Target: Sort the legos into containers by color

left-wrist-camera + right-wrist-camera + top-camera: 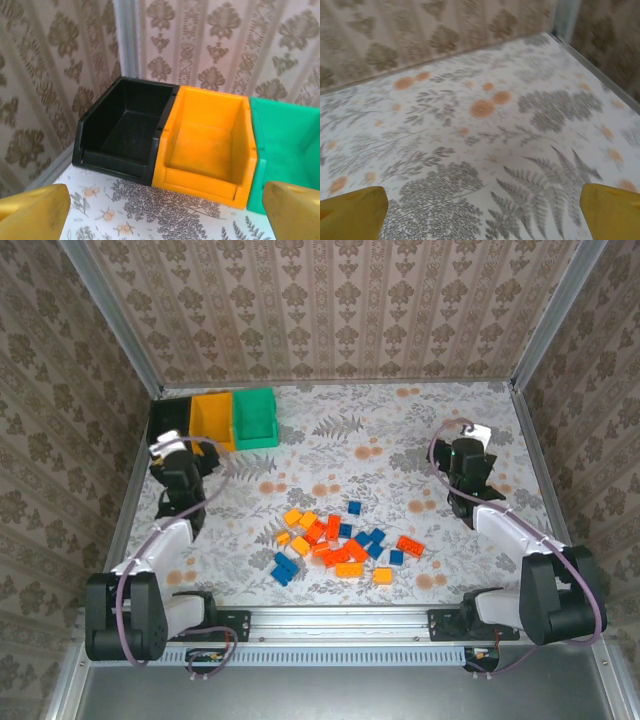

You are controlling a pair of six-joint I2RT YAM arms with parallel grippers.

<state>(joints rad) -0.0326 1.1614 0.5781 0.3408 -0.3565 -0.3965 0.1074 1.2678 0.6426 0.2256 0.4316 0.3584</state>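
- Left wrist view: my left gripper (162, 215) hangs with its yellow fingers (30, 212) spread wide and nothing between them, facing the containers from just in front.
- My right gripper (480, 215) is spread wide too, holding nothing, over bare patterned table (470, 125).
- The black bin (117, 165), yellow-orange bin (200, 182) and green bin (285, 130) stand touching in a row at the far left corner. All three look empty.
- The legos (340, 540) lie in a loose heap at mid-table, between my arms and well apart from the bins. I judge sorting has not begun.
- Risk: many bricks touch, so closing on one could catch a neighbour of another colour or scatter the heap.
- Risk: the bins share walls, so a release off-centre could fall into the wrong one.
- Risk: only yellow-orange has a matching bin.
- The bricks are small and studded, in blue, red-orange and yellow-orange; the two oranges are close enough to confuse.
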